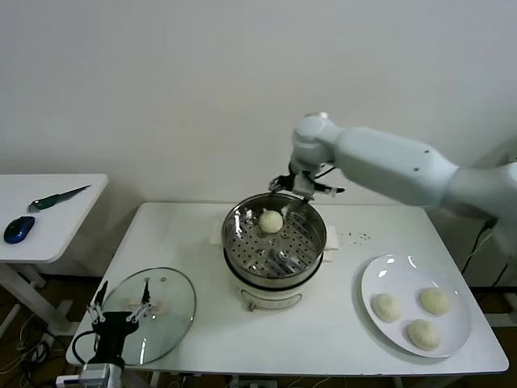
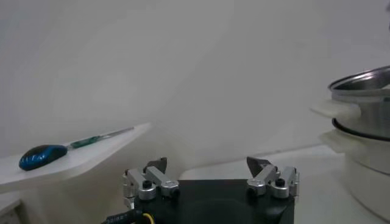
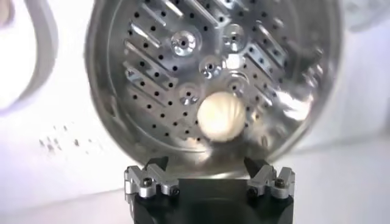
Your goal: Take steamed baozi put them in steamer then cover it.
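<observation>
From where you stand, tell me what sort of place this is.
Probably a lab or office corner set up as a test kitchen: a steamer and a plate of buns on a plain white table, with a computer mouse on a side table.

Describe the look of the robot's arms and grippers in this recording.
The right arm has smooth white rounded shells and a ball-like joint. Both the left gripper and the right gripper have black bodies, silver metal finger brackets with dark screws and dark fingertips. Black cables run by the left one.
</observation>
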Controlling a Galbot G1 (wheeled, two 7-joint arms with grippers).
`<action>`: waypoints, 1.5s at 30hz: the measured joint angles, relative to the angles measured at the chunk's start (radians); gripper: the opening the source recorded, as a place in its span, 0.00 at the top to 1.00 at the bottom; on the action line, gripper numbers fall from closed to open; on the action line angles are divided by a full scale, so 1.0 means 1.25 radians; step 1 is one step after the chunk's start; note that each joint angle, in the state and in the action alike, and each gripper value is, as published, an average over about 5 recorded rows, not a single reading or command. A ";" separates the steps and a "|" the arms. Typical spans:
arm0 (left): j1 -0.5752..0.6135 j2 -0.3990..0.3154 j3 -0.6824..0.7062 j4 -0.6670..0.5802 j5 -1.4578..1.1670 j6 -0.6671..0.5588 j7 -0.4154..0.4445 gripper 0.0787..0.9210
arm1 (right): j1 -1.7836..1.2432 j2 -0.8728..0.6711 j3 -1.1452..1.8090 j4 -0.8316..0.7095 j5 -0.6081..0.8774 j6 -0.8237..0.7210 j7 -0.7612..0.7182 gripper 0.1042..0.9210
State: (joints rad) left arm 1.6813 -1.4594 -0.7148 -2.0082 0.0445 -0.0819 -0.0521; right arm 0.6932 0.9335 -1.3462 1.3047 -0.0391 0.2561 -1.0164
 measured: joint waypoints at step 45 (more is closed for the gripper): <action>0.067 -0.009 -0.020 -0.009 -0.002 -0.033 -0.010 0.12 | -0.585 -0.353 0.310 0.017 0.147 -0.361 -0.029 0.12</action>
State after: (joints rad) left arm 1.7653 -1.4709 -0.7393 -2.0189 0.0416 -0.1236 -0.0639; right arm -0.0383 0.4920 -0.9586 1.3265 0.1450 -0.1949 -1.0525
